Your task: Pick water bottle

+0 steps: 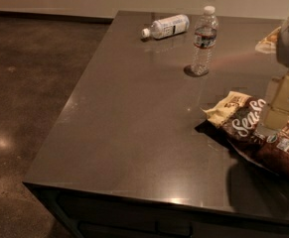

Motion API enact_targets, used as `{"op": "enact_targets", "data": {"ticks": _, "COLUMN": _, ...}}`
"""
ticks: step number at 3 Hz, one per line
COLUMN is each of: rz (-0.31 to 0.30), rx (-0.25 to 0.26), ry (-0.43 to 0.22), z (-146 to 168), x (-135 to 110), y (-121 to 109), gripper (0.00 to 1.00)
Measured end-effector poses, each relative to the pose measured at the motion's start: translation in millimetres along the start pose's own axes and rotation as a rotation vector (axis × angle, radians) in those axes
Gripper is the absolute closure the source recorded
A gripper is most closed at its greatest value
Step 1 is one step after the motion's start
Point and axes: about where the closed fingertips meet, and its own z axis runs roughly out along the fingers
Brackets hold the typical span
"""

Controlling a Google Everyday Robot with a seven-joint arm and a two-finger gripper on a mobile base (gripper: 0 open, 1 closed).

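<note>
- The pincer [279, 108] is seen at the right edge of the view, well above the table [134, 133], with its pale blocky parts placed directly above a brown snack bag [255, 133].
- Whether the pincer is released or clenched cannot be told, nor can it be told whether the bag beneath is touched by it.
- The water bottle [204, 41] is not held. It is stood upright on the far part of the table, with a white cap on top and a narrow dark label band wrapped round its upper part.
- The water bottle is set well apart from the pincer, to the left of it and farther back.
- A second bottle [166, 26], mostly covered by a white and pale blue label, is laid on its side near the far edge with its cap pointed left. It is near the water bottle but not touched by it.
- A pale packet [267, 41] is seen cut off at the right edge, just right of the water bottle.
- A dark speckled floor [30, 83] is seen to the left of the table.
</note>
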Motion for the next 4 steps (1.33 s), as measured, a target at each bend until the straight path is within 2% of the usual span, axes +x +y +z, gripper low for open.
{"op": "enact_targets", "data": {"ticks": 1, "rz": 0.005, "rx": 0.005, "ry": -0.002, "z": 0.2, "x": -0.5, "y": -2.4, "gripper": 0.0}}
{"op": "enact_targets", "data": {"ticks": 2, "rz": 0.034, "rx": 0.029, "ry": -0.016, "z": 2.3, "x": -3.1, "y": -16.5, "gripper": 0.0}}
{"op": "enact_targets", "data": {"ticks": 3, "rz": 0.117, "rx": 0.072, "ry": -0.034, "z": 5.9, "x": 1.1, "y": -43.1, "gripper": 0.0}}
{"op": "enact_targets", "data": {"ticks": 4, "rz": 0.208, "rx": 0.13, "ry": -0.062, "z": 11.7, "x": 4.3, "y": -82.8, "gripper": 0.0}}
